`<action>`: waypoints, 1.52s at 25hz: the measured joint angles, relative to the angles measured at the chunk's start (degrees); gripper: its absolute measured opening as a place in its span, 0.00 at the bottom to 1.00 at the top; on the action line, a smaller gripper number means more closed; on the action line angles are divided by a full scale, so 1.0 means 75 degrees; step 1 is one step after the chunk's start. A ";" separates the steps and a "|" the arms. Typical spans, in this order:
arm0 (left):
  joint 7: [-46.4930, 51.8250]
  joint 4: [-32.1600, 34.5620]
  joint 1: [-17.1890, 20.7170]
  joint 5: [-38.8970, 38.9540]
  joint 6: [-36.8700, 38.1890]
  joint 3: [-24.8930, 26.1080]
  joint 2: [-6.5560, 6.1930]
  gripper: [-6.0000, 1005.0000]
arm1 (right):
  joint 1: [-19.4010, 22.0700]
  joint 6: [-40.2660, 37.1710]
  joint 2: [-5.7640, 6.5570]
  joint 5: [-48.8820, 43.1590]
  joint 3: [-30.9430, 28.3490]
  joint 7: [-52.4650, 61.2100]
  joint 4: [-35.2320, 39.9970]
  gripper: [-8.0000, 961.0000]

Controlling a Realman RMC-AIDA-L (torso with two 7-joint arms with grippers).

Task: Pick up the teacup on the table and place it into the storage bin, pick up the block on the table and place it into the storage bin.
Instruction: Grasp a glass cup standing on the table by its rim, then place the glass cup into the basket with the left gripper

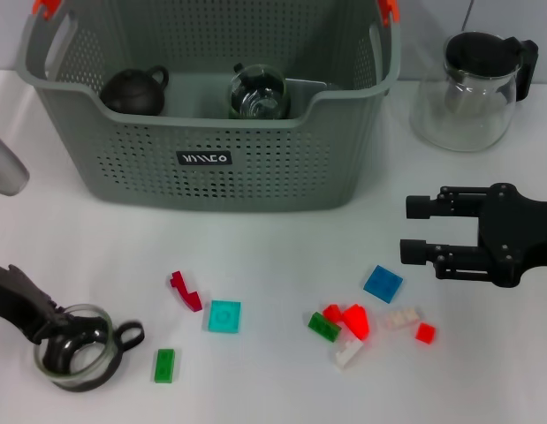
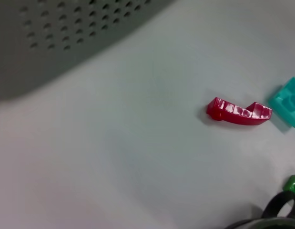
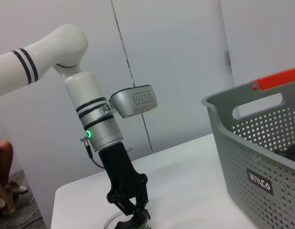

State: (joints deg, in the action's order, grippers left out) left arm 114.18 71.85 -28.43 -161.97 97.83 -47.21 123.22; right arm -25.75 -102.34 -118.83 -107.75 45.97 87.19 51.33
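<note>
Glass teacup (image 1: 74, 347) upright near the green block (image 1: 164, 365).

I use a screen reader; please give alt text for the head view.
The left gripper is closing on a glass teacup's rim on the table, blocks lie scattered nearby, the bin stands behind, and the right gripper hovers open.

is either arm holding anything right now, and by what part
The left pincer is closing on the glass teacup's rim, not yet holding it, cup on the table. The right pincer is open, holding nothing.
</note>
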 joint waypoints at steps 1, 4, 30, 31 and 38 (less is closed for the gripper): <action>-0.0003 0.0011 0.0003 0.0015 0.0028 0.0004 -0.0015 0.19 | 0.0000 -0.0003 0.0000 0.0000 0.0000 0.0000 0.0000 0.70; -0.0202 0.0097 0.0011 0.0336 0.0311 0.0189 -0.0085 0.11 | -0.0005 -0.0008 0.0000 0.0000 0.0000 0.0000 0.0000 0.70; 0.1310 -0.0571 -0.1831 0.6157 -0.1043 0.1929 -0.1301 0.05 | -0.0093 0.0010 -0.0022 0.0000 0.0024 -0.0041 -0.0094 0.70; 0.1608 -0.0531 -0.1936 0.5833 -0.1693 0.1323 -0.1317 0.05 | -0.0095 0.0011 -0.0023 0.0000 0.0025 -0.0043 -0.0094 0.70; 0.3302 -0.1429 -0.3166 0.3001 -0.3768 -0.0622 -0.1284 0.05 | -0.0106 0.0017 -0.0036 0.0000 -0.0005 -0.0035 -0.0094 0.70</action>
State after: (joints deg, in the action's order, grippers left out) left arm 138.95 61.14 -52.18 -139.47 69.57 -51.88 113.58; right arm -26.54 -102.22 -119.10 -107.75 45.93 86.92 50.62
